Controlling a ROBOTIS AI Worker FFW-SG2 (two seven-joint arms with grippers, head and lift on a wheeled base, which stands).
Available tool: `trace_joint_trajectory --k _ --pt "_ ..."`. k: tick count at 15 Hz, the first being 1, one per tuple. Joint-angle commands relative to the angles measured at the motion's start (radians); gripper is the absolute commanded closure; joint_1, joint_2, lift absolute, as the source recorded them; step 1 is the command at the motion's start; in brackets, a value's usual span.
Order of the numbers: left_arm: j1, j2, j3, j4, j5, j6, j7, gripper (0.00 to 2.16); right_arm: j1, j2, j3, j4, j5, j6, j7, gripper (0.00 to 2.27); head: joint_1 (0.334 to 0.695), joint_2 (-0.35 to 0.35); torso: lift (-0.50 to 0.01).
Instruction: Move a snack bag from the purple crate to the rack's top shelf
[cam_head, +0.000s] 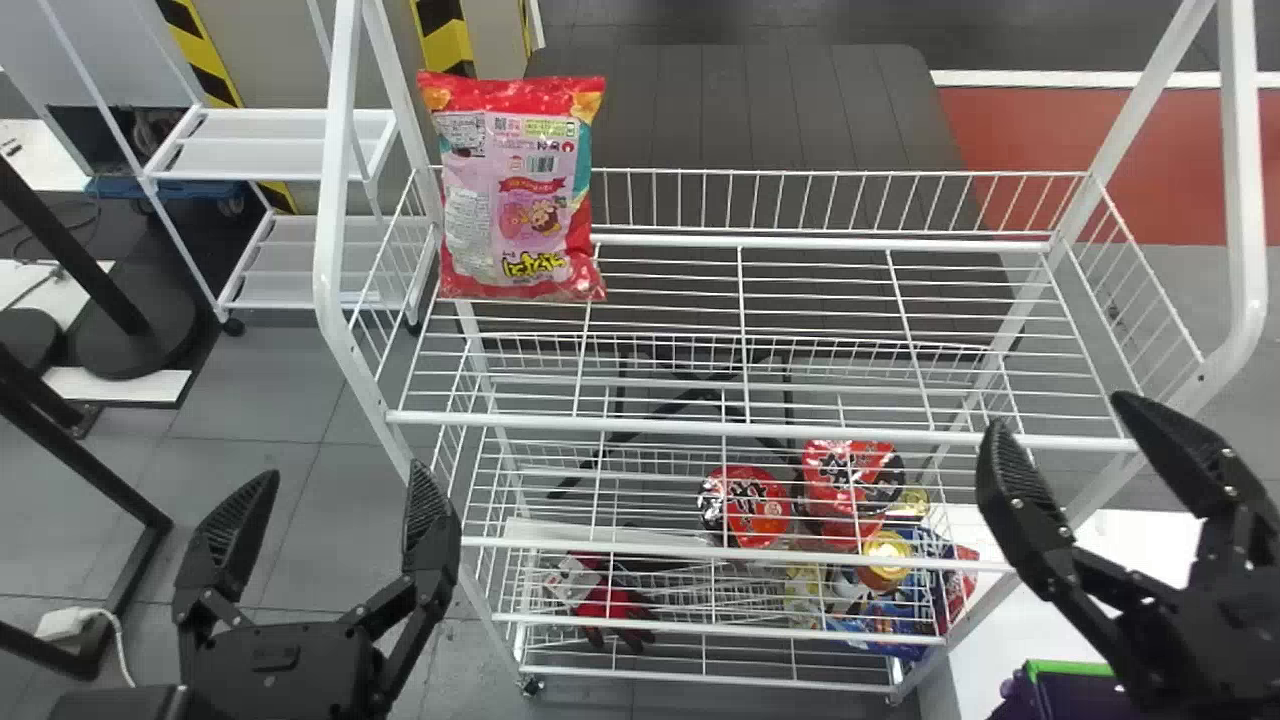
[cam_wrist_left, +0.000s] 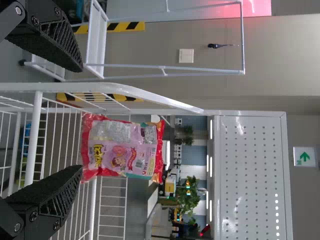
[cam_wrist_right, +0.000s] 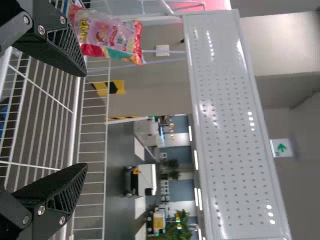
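Note:
My left gripper (cam_head: 335, 510) is open in front of the rack's left side, with nothing between its fingers. My right gripper (cam_head: 1070, 450) stands open at the rack's front right corner, also holding nothing. The snack bag (cam_head: 520, 190), red with a pink middle, stands upright at the left end of the rack's top shelf (cam_head: 740, 425), beyond both grippers. Part of the purple crate (cam_head: 1080, 692) with a green rim is at the bottom right, partly behind the right arm. In the left wrist view, the bag (cam_wrist_left: 122, 147) lies beyond the open left gripper (cam_wrist_left: 80, 120); the right wrist view has the bag (cam_wrist_right: 107, 34) beyond the right gripper (cam_wrist_right: 86, 120).
Lower shelves hold red cup packages (cam_head: 745, 505), a red and black glove (cam_head: 612, 605) and blue packages (cam_head: 880, 620). White rack posts (cam_head: 335, 200) rise at both ends. A smaller white shelf unit (cam_head: 260, 145) stands behind at the left, and a black stand (cam_head: 135, 310) is nearer left.

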Motion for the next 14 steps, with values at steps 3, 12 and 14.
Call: trace_joint_trajectory --k 3,12,14 --pt "-0.005 -0.003 0.001 0.003 0.003 0.002 -0.002 0.14 0.001 0.003 0.002 -0.004 -0.005 0.024 -0.037 0.20 0.695 0.024 -0.034" --pt "-0.008 -0.003 0.002 0.001 0.003 0.002 -0.002 0.14 -0.007 0.006 0.005 0.006 0.004 0.033 -0.037 0.20 0.695 0.023 -0.070" --pt "-0.008 -0.003 0.002 0.001 0.003 0.002 -0.002 0.14 -0.009 0.006 0.006 0.016 0.008 0.033 -0.037 0.20 0.695 0.023 -0.078"
